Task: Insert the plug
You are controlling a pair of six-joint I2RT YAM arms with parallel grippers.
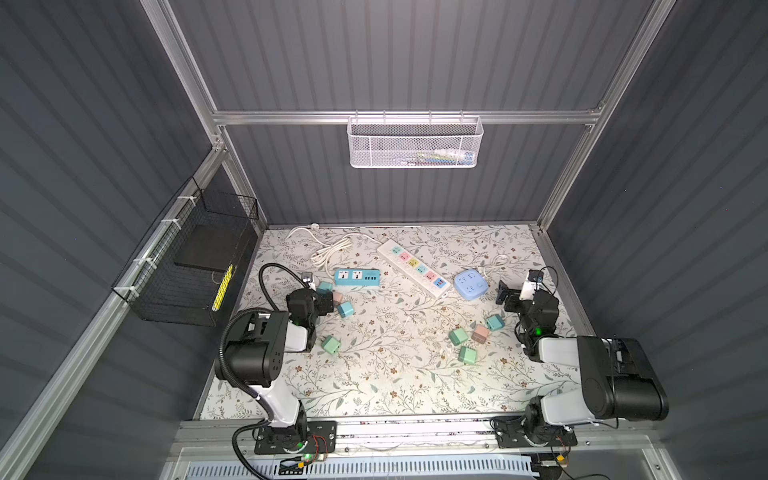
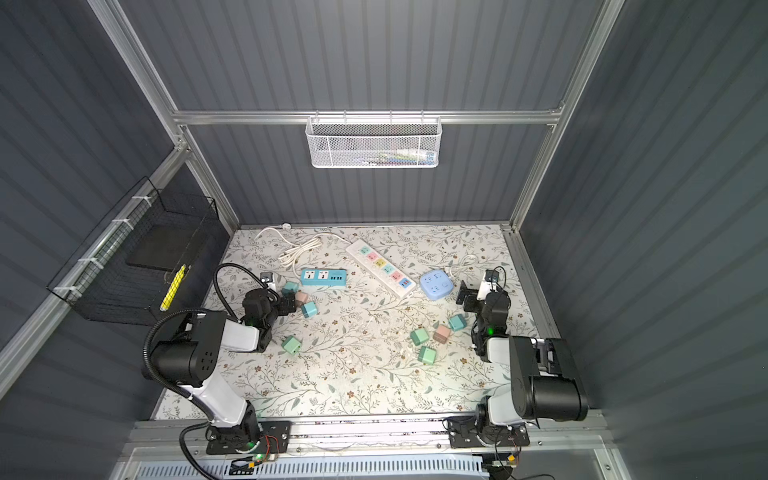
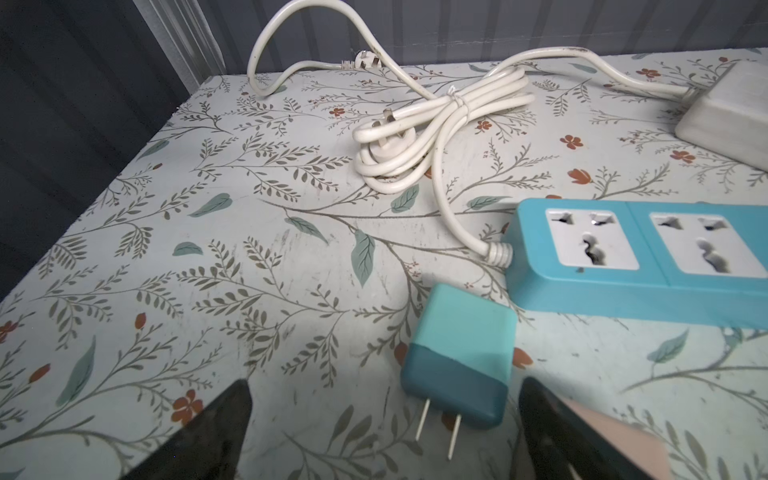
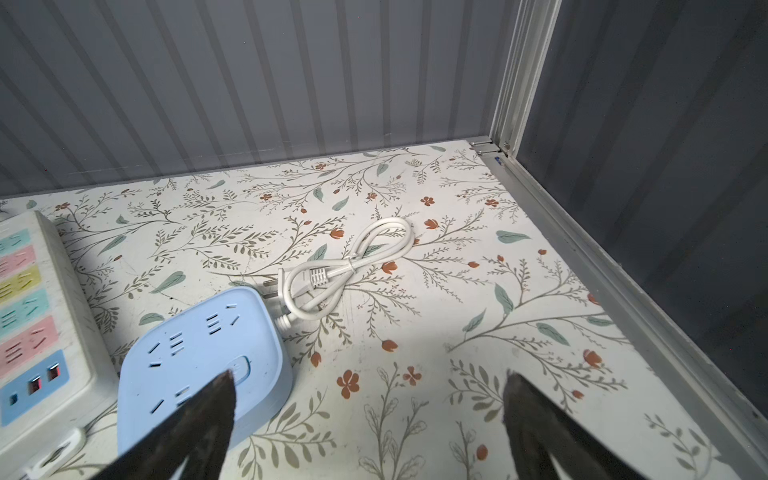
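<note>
Grey ribbed walls (image 1: 395,62) closed round the flowered table (image 1: 374,386). Across its far half lay the long white power strip (image 1: 413,268), then the shorter teal power strip (image 1: 357,279) and the pale blue socket block (image 1: 471,284). Our left jaws stood wide apart and empty, the two-tone teal plug (image 3: 460,359) lying flat on the table between their tips, just beside the teal power strip. Our right jaws gaped too, holding nothing, near the pale blue socket block.
</note>
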